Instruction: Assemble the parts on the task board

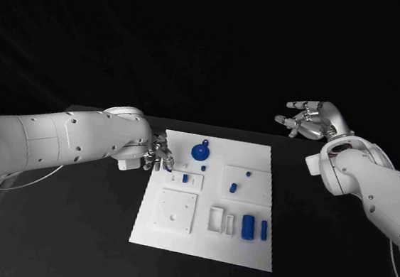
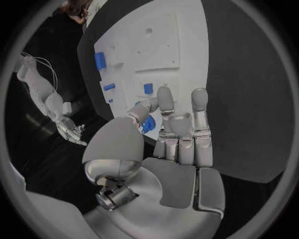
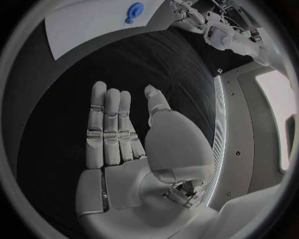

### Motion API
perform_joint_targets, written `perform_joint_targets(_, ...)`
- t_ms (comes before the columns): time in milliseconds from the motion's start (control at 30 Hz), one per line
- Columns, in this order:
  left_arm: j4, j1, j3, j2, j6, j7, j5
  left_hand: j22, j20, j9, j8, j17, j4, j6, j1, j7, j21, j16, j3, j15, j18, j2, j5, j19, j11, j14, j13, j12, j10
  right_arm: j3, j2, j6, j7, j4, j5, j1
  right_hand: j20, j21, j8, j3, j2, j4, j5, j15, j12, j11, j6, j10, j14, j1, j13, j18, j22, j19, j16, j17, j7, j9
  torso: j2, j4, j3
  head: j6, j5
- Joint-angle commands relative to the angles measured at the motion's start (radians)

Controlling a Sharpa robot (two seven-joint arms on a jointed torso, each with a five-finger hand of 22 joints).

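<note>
Task board [image 1: 244,250] lies flat in the middle of the black tabletop [image 1: 313,273], long side running away from the robot, so both arms can reach it from either flank. Blue parts sit scattered over it: a round knobbed piece [image 1: 201,152] toward 12 o'clock, a small peg [image 1: 233,187] near the centre, and 2 cylinders lying flat toward 5 o'clock beside a white frame [image 1: 217,218]. A raised white square block [image 1: 176,210] takes up the 8 o'clock area.

At the board's 9 o'clock edge, the left hand [image 1: 156,156] hovers with its fingers partly curled. In the left wrist view the fingertips [image 2: 166,97] stand just above a small blue part [image 2: 148,88], and something blue shows behind the thumb, but I cannot tell whether that hand is grasping anything. Its place suggests it is working on the small pieces along that edge.

Off the board, beyond its 1 o'clock corner, the right hand [image 1: 312,120] is raised with its fingers spread and nothing in them, released and probably parked out of the way.
</note>
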Motion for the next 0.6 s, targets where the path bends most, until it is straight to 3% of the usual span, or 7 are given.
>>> perform_joint_targets(33,-0.014,-0.007,-0.002,0.015,-0.001,-0.020,-0.063,0.019,0.003,0.098,0.007,0.002,-0.034,0.138,0.000,-0.114,0.003,0.003,0.029,-0.004,0.004,0.012,0.008,0.003,-0.023,0.002,-0.002,0.007,0.034,0.001,0.004,0.010,0.010,-0.003,0.023,0.002,0.000,-0.004,-0.003,0.002,0.011,-0.004,0.003,0.000,0.003,-0.003,0.007,-0.007,-0.005,0.001,-0.001,-0.012,0.001,0.004,0.006,-0.002,0.002,0.000,0.000,0.0015,-0.0009,-0.002,-0.001)
perform_joint_targets(267,-0.032,-0.019,-0.004,0.033,-0.007,-0.020,-0.070,0.019,0.003,0.099,0.007,0.003,-0.035,0.138,-0.002,-0.114,0.006,0.005,0.030,-0.004,0.005,0.012,0.010,0.003,-0.023,0.002,-0.002,0.008,0.034,0.001,0.009,0.016,0.008,-0.003,0.025,0.002,0.000,-0.006,-0.003,0.002,0.012,-0.005,0.002,-0.001,0.004,-0.003,0.012,-0.007,-0.005,-0.001,-0.001,-0.012,0.003,0.004,0.007,-0.002,0.002,0.001,0.000,0.0025,-0.0024,-0.005,-0.002)
perform_joint_targets(600,-0.044,-0.036,-0.004,0.046,-0.017,-0.019,-0.061,0.019,0.004,0.100,0.007,0.004,-0.036,0.138,-0.004,-0.114,0.007,0.005,0.030,-0.003,0.005,0.013,0.010,0.002,-0.023,0.002,-0.002,0.009,0.034,0.001,0.013,0.023,0.005,0.000,0.026,0.003,0.000,-0.008,-0.004,0.000,0.014,-0.006,0.003,0.000,0.004,-0.003,0.007,-0.008,-0.005,-0.002,-0.002,-0.012,0.005,0.005,0.008,-0.002,0.002,0.000,0.000,0.0012,-0.0008,-0.008,-0.001)
